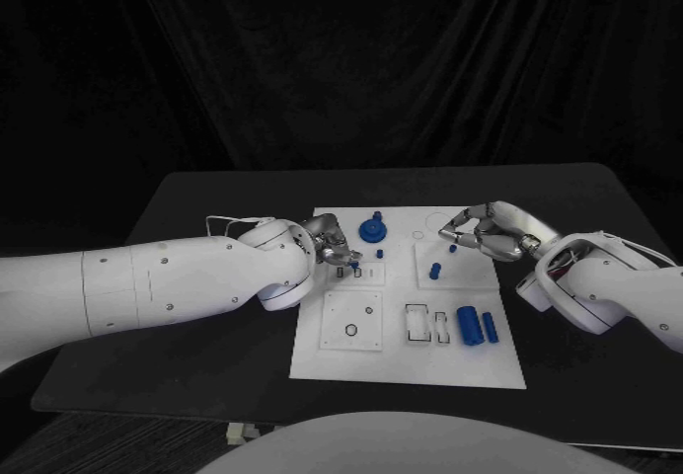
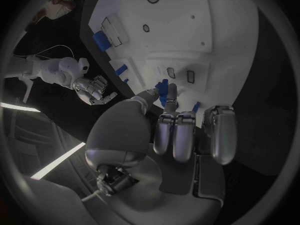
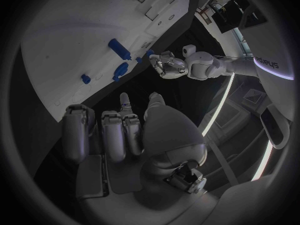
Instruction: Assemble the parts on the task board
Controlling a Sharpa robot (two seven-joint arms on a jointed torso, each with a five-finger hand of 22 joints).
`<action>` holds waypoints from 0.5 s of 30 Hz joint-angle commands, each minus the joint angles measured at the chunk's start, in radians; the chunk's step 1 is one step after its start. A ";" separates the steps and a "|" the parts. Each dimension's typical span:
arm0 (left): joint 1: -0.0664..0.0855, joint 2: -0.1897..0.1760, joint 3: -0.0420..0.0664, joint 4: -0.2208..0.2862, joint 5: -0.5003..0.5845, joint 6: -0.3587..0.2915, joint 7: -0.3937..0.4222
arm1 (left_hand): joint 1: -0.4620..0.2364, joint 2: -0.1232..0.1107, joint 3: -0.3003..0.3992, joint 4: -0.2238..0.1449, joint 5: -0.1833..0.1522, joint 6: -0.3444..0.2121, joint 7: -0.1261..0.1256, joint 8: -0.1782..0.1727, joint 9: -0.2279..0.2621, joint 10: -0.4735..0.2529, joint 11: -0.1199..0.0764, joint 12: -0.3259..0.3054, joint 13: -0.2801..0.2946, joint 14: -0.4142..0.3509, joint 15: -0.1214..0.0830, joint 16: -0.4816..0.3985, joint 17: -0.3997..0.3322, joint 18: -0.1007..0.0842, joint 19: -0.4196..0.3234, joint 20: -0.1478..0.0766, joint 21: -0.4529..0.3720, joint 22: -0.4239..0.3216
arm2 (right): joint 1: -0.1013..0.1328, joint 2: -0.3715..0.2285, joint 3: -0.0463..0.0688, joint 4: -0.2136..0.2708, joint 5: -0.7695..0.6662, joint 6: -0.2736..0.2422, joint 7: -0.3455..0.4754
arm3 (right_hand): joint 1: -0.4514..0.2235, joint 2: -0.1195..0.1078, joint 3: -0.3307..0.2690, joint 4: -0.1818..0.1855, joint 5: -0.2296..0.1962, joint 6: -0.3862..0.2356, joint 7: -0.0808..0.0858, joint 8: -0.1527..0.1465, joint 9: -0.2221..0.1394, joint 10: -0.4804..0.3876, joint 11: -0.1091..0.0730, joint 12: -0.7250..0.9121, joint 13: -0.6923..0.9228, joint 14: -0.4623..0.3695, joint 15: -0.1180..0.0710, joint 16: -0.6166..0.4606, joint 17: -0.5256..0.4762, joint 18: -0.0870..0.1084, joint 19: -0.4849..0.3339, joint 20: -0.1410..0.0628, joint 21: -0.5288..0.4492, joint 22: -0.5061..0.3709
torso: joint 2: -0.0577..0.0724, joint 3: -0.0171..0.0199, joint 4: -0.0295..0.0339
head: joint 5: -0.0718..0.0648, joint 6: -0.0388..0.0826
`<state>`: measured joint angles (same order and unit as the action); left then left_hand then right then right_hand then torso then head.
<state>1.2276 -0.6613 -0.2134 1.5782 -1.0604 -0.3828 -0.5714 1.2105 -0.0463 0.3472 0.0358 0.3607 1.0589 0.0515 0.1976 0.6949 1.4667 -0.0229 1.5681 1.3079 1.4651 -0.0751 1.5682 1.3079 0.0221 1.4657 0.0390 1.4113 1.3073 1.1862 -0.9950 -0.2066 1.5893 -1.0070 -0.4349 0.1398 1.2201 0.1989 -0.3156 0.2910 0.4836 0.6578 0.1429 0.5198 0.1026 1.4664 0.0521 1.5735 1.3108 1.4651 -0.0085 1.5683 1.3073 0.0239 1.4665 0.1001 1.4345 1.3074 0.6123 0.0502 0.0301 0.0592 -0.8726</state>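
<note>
1 left robot hand pinches blue part.

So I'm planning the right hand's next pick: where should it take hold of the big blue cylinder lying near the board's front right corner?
Grip the big blue cylinder across its middle from above; it lies flat, with a slimmer piece close alongside.

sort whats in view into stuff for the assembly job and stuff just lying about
For the job: task board; blue part pinched by the left hand; blue parts lying on the board; right hand, holding nothing.

Lying about: black table; nothing else.
</note>
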 commanded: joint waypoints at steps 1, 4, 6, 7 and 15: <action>-0.019 -0.007 0.001 0.007 -0.104 -0.103 0.041 | 0.015 0.000 0.065 -0.060 -0.007 -0.007 -0.005 0.005 0.008 0.104 -0.008 0.003 0.263 0.106 -0.007 0.003 0.263 0.015 0.037 -0.009 -0.001 0.204 | -0.004 -0.001 0.001 0.007 -0.002 -0.036 0.008 | 0.014 -0.001 0.001 -0.006 0.006 -0.003 -0.003 -0.002 -0.001 0.104 0.003 -0.003 0.260 0.106 0.002 0.003 0.263 0.018 0.007 0.005 -0.002 0.208 | 0.000 -0.0007 0.0021 | -0.001 0.000; -0.038 -0.014 0.001 0.012 -0.145 -0.138 0.046 | 0.018 -0.003 0.069 -0.055 -0.029 -0.008 -0.007 0.010 0.012 0.104 -0.009 0.003 0.263 0.106 -0.009 0.003 0.263 0.014 0.038 -0.010 -0.001 0.204 | -0.006 -0.003 0.001 0.012 -0.002 -0.044 0.015 | 0.020 -0.003 0.002 -0.007 0.010 -0.005 -0.003 -0.003 -0.002 0.104 0.002 -0.003 0.260 0.106 0.002 0.003 0.263 0.018 0.007 0.004 -0.003 0.208 | 0.001 -0.0004 0.0012 | -0.003 0.000; -0.047 -0.015 0.001 0.014 -0.160 -0.151 0.047 | 0.018 -0.003 0.069 -0.055 -0.029 -0.008 -0.007 0.010 0.012 0.104 -0.009 0.003 0.263 0.106 -0.009 0.003 0.263 0.014 0.038 -0.010 -0.001 0.204 | -0.007 -0.004 0.001 0.014 -0.002 -0.048 0.018 | 0.022 -0.003 0.002 -0.007 0.011 -0.005 -0.003 -0.003 -0.002 0.104 0.002 -0.003 0.260 0.106 0.002 0.003 0.263 0.018 0.007 0.004 -0.003 0.208 | 0.001 -0.0003 0.0020 | -0.004 0.000; -0.052 -0.016 0.001 0.015 -0.166 -0.156 0.048 | 0.018 -0.004 0.069 -0.053 -0.032 -0.008 -0.007 0.011 0.013 0.104 -0.009 0.003 0.263 0.106 -0.009 0.003 0.263 0.014 0.039 -0.010 0.002 0.205 | -0.008 -0.004 0.001 0.014 -0.002 -0.050 0.019 | 0.024 -0.004 0.003 -0.008 0.012 -0.006 -0.003 -0.003 -0.003 0.104 0.002 -0.003 0.260 0.106 0.002 0.003 0.263 0.018 0.007 0.004 -0.003 0.208 | 0.001 -0.0005 0.0016 | -0.002 0.000; -0.070 -0.016 0.001 0.020 -0.196 -0.187 0.055 | 0.018 -0.005 0.070 -0.049 -0.040 -0.009 -0.008 0.013 0.013 0.104 -0.010 0.003 0.263 0.106 -0.010 0.003 0.263 0.013 0.041 -0.011 0.004 0.206 | -0.013 -0.006 0.001 0.024 -0.002 -0.061 0.029 | 0.033 -0.007 0.004 -0.009 0.016 -0.009 -0.003 -0.004 -0.004 0.104 0.002 -0.003 0.260 0.106 0.001 0.003 0.263 0.018 0.007 0.004 -0.003 0.208 | -0.001 0.0004 0.0005 | -0.001 0.000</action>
<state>1.1599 -0.6783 -0.2135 1.5944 -1.2128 -0.5217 -0.5415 1.2214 -0.0497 0.3584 0.0413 0.3223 1.0480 0.0522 0.2058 0.6949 1.4633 -0.0262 1.5681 1.3079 1.4689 -0.0788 1.5682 1.3078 0.0221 1.4689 0.0351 1.4113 1.3073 1.1765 -0.9992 -0.2065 1.6091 -1.0070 -0.4699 0.1553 1.2436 0.1936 -0.3128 0.2882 0.4950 0.6541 0.1392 0.5198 0.1006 1.4664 0.0522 1.5741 1.3104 1.4666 -0.0067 1.5683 1.3073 0.0239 1.4665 0.1000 1.4345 1.3073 0.6123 0.0502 0.0312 0.0596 -0.8726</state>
